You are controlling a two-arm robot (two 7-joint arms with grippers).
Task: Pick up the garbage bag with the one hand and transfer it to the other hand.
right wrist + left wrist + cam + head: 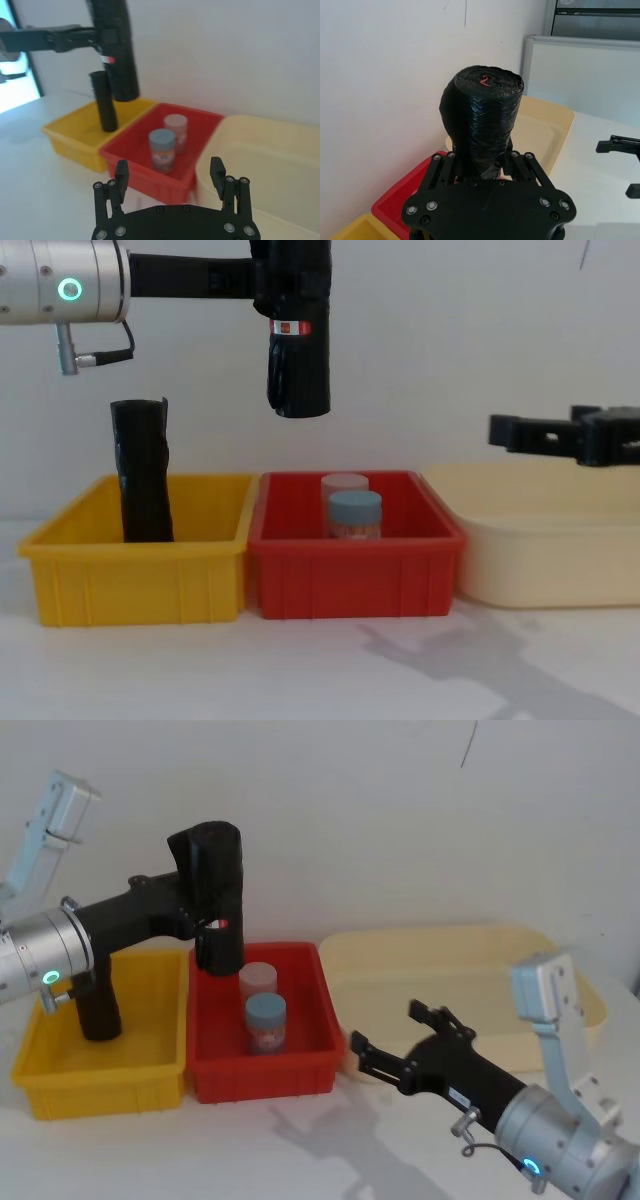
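Observation:
The garbage bag [216,885], a glossy black roll with a small red-and-white label, hangs upright above the back of the red bin [265,1082]. My left gripper [203,912], on the arm with the teal-green ring, is shut on the roll's middle from the left. From the chest the roll [298,335] hangs well clear of the bin's rim, with the left gripper [290,280] around its upper part. My right gripper [385,1026] hovers open and empty low at the front right, fingers pointing left toward the red bin; it also shows in its own wrist view [169,167].
A matte black roll [98,1005] stands leaning in the yellow bin [100,1085] at left. Two capped jars [265,1020] stand in the red bin. A wide cream tray [450,942] lies at right, behind the right gripper. A white wall runs close behind.

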